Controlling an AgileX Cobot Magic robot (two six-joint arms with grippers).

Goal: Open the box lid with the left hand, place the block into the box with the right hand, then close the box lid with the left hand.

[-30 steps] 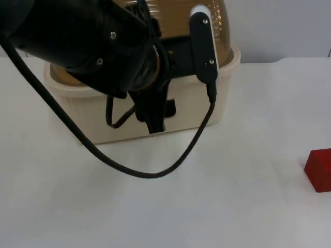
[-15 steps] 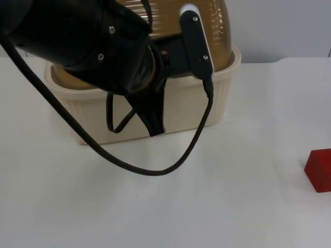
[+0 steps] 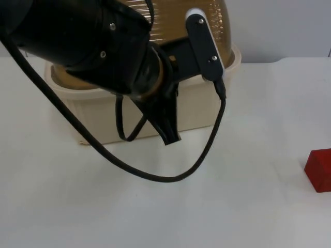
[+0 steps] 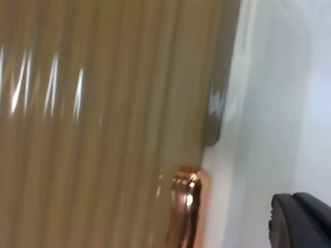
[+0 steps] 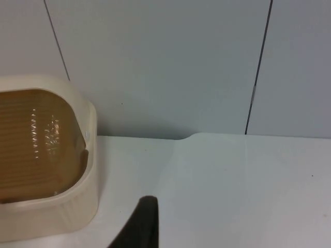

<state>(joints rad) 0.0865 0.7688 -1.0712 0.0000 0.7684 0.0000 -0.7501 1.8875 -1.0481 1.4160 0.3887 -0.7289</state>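
Observation:
The cream box (image 3: 207, 111) stands at the back of the table with its ribbed amber lid (image 3: 212, 23) on it. My left arm hangs over the box, and my left gripper (image 3: 169, 135) is shut, its fingers pressed together in front of the box's front wall. In the left wrist view the lid (image 4: 103, 129) is very close. A copper handle (image 4: 189, 206) stands apart from the black fingertip (image 4: 302, 219), which holds nothing. The red block (image 3: 319, 169) lies on the table at the far right edge. In the right wrist view one fingertip (image 5: 144, 219) rises above the table, with the box (image 5: 77, 196) off to its side.
The grey partition wall (image 5: 181, 62) closes the table off right behind the box. White table top (image 3: 248, 196) stretches between the box and the red block.
My left gripper's fingers have closed. The gripper has shifted a little to the right and nearer the table's front. The block and the right arm have not moved.

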